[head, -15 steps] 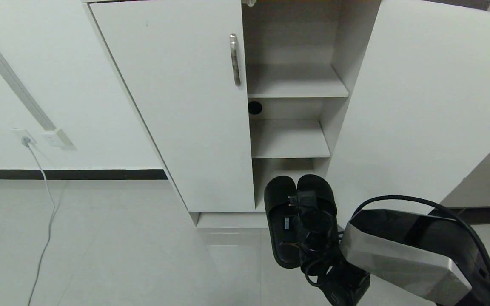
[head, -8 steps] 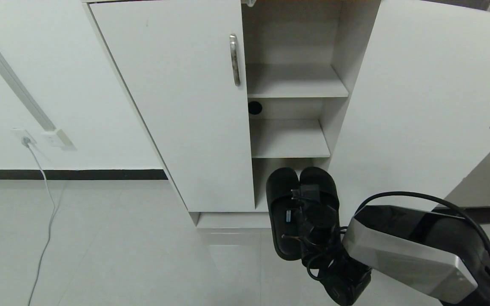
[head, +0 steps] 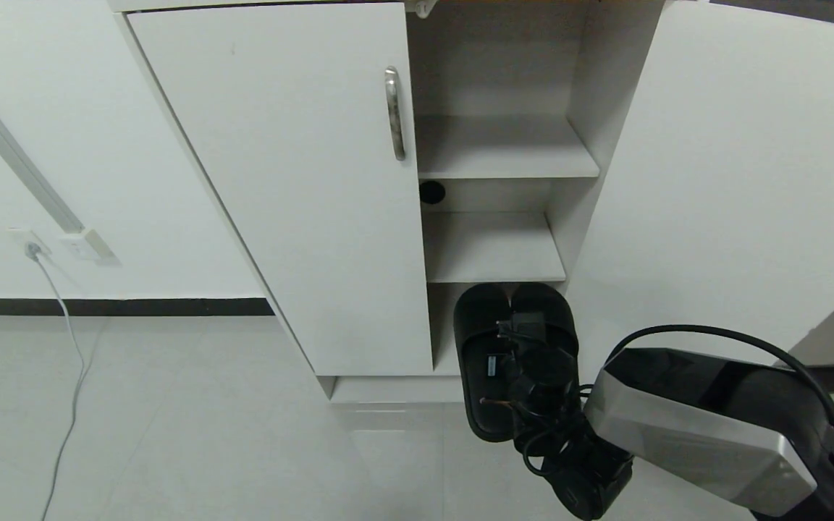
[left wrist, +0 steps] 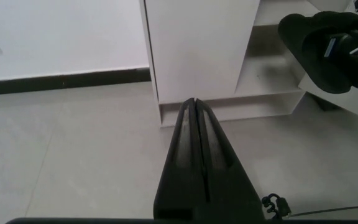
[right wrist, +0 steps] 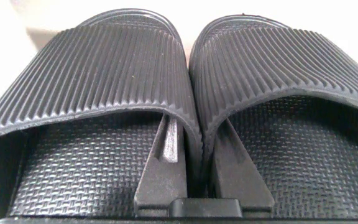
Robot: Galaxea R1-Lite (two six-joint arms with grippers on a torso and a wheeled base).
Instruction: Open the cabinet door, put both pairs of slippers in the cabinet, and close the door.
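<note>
The right gripper [head: 517, 329] holds the pair of black ribbed rubber slippers [head: 476, 340]. Its two fingers [right wrist: 169, 155] are clamped on the touching inner edges of the straps, so the pair hangs side by side as one bundle.

What matters for the placing move is alignment. The long axis of the slippers runs from heels nearest the robot to toes pointing straight at the bottom compartment [head: 442, 325] of the white cabinet [head: 496, 87]. The toes sit just under the front edge of the lower shelf [head: 493, 250], at the mouth of the opening. Whether they have crossed it cannot be told.

The pair lies between the closed left-hand door [head: 301, 181] and the open right-hand door [head: 714, 181], nearer the open one. A straight push forward and slightly down looks enough, with the right-side clearance the thing to watch.

The left gripper [left wrist: 194, 106], fingers pressed together on nothing, hangs low over the grey tiled floor [head: 207, 434], well apart from the slippers and the opening.
</note>
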